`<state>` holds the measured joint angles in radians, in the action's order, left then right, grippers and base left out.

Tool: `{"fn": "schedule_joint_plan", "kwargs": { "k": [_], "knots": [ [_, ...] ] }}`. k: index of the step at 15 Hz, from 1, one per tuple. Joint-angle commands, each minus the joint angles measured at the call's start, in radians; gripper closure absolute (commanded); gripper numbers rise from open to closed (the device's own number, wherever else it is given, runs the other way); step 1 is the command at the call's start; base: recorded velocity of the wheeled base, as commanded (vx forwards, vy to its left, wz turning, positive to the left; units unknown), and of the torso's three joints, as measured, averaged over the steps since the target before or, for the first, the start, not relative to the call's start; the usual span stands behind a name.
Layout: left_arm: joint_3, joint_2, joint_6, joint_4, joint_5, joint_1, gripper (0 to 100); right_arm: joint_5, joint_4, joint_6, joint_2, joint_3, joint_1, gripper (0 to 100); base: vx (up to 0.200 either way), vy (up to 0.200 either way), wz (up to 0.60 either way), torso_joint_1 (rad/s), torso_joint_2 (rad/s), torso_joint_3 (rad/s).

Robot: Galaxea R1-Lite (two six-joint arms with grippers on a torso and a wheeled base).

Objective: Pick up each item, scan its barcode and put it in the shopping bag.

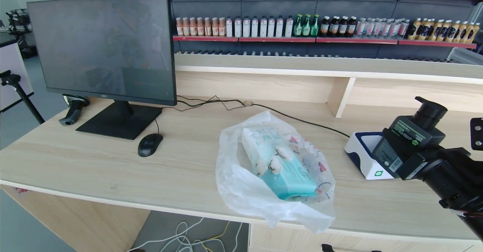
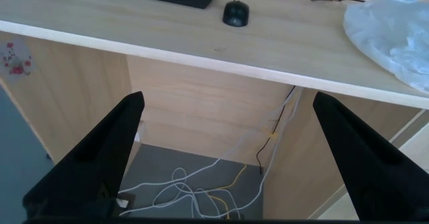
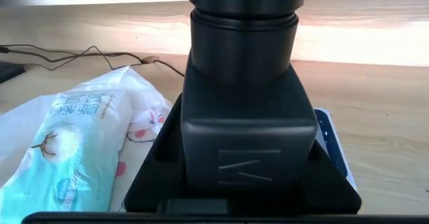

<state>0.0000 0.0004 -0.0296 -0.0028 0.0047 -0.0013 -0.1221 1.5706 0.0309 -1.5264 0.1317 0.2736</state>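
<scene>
A: There's the right end effector (image 3: 244, 204) clamped on the black bottle (image 1: 411, 139), right of frame, at the scanner (image 1: 361, 154); left end effector (image 2: 228, 100) spread, empty.
B: Risk: barcode angled off, no read; the slumped shopping bag (image 1: 234, 186), centre-frame, could snag it.

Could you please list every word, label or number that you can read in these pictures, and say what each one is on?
No text can be read for certain.
Black square bottle with a round cap: label and barcode, too small.
Teal tissue pack in the clear plastic shopping bag: print blurred.
Black monitor: bezel logo too small.
Rows of shelf bottles: labels too small.
</scene>
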Motion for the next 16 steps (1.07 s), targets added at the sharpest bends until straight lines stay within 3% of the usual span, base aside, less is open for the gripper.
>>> {"fn": "schedule_joint_plan", "kwargs": {
  "k": [1, 3, 9, 12, 14, 15, 16],
  "knots": [
    [0.000, 0.000, -0.001, 0.000, 0.000, 0.000, 0, 0.001, 0.000, 0.011, -0.003, 0.002, 0.004, 100, 0.000, 0.000, 0.00, 0.000, 0.00, 0.000],
    [0.000, 0.000, -0.001, 0.000, 0.001, 0.000, 0, 0.010, 0.000, 0.018, -0.003, 0.006, 0.013, 100, 0.000, 0.000, 0.00, 0.000, 0.00, 0.000],
    [0.000, 0.000, 0.000, 0.001, 0.000, 0.000, 0, 0.010, 0.000, 0.018, -0.006, 0.029, 0.035, 100, 0.000, 0.000, 0.60, 0.002, 0.00, 0.004],
    [0.000, 0.000, 0.000, 0.001, 0.000, 0.000, 0, 0.013, 0.000, 0.043, -0.020, 0.031, 0.079, 100, 0.000, 0.000, 0.00, 0.000, 0.00, 0.000],
    [0.000, 0.000, 0.000, 0.001, 0.001, 0.000, 0, 0.078, 0.000, 0.092, -0.029, 0.034, 0.084, 100, 0.000, 0.000, 0.00, 0.000, 0.00, 0.000],
    [0.000, 0.000, 0.000, 0.001, 0.000, 0.000, 0, 0.213, 0.000, 0.129, -0.049, 0.062, 0.076, 100, 0.000, 0.000, 0.00, 0.000, 0.00, 0.000],
    [0.000, 0.000, 0.000, 0.001, 0.000, 0.000, 0, 0.243, 0.000, 0.149, -0.064, 0.082, 0.073, 100, 0.000, 0.000, 0.00, 0.000, 0.00, 0.000]
  ]
}}
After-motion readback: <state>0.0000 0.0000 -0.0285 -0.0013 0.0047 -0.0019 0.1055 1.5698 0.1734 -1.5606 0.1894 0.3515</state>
